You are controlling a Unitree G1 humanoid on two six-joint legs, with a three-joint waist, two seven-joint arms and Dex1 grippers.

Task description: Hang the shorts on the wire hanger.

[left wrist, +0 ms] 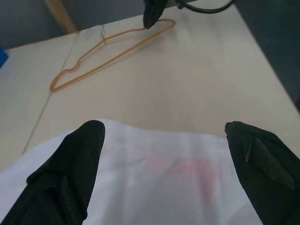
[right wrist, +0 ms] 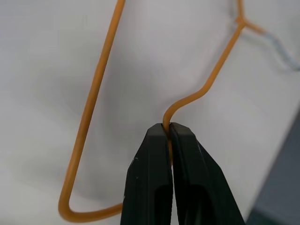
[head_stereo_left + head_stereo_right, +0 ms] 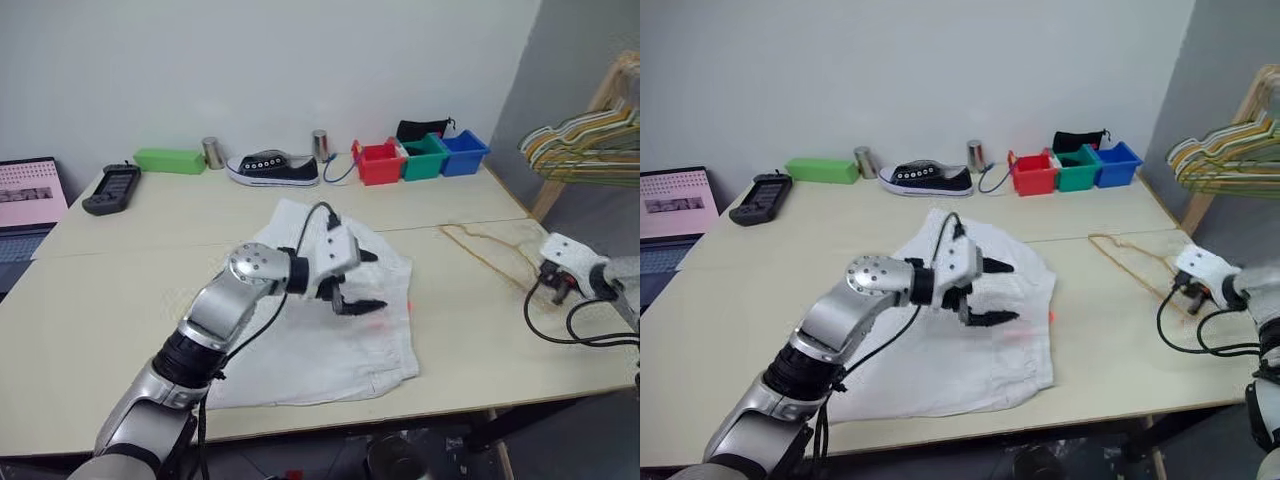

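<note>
The white shorts [image 3: 330, 345] lie spread and wrinkled on the middle of the table. My left gripper [image 3: 370, 280] hovers well above their right part, its two black fingers [image 1: 75, 168] wide apart with nothing between them. The yellow-orange wire hanger [image 3: 487, 250] lies flat on the table to the right of the shorts, silver hook [image 1: 95, 31] pointing away. My right gripper [image 2: 168, 127] is shut on the hanger's wire at the bend of one shoulder, near the table's right edge [image 3: 1188, 290].
Along the back edge stand a green box [image 3: 170, 160], two metal cans [image 3: 212, 152], a black sneaker [image 3: 272, 167] and red, green and blue bins [image 3: 420, 157]. A black handset [image 3: 112, 189] and a laptop [image 3: 28, 195] sit far left. Coloured hangers [image 3: 585, 145] hang on a wooden rack at right.
</note>
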